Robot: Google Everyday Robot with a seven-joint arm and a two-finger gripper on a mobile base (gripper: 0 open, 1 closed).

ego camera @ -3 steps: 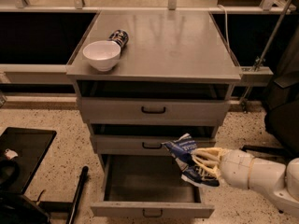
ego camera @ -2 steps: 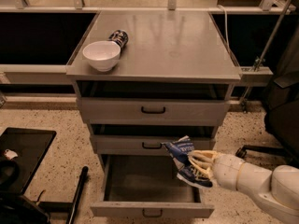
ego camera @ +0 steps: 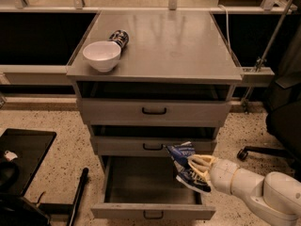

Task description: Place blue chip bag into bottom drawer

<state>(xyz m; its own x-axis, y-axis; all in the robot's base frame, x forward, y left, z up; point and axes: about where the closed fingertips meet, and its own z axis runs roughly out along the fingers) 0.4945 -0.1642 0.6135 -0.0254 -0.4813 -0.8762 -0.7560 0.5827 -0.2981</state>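
Note:
The blue chip bag [ego camera: 184, 165] is a crinkled dark blue foil bag with white print. It hangs over the right part of the open bottom drawer [ego camera: 151, 209], in front of the middle drawer's right end. My gripper [ego camera: 196, 166] comes in from the lower right on a white arm and is shut on the blue chip bag at its right side. The bottom drawer is pulled out, its inside dark and bare where it shows.
A white bowl [ego camera: 101, 55] and a small dark patterned can [ego camera: 119, 37] lie on the cabinet top [ego camera: 178, 46] at the left. Two shallower drawers [ego camera: 154, 110] sit partly open above. A black case [ego camera: 23, 152] lies on the floor left; a chair base [ego camera: 263, 152] stands right.
My arm and the blue chip bag have shifted slightly left and down, further over the open bottom drawer. The grip on the bag is unchanged.

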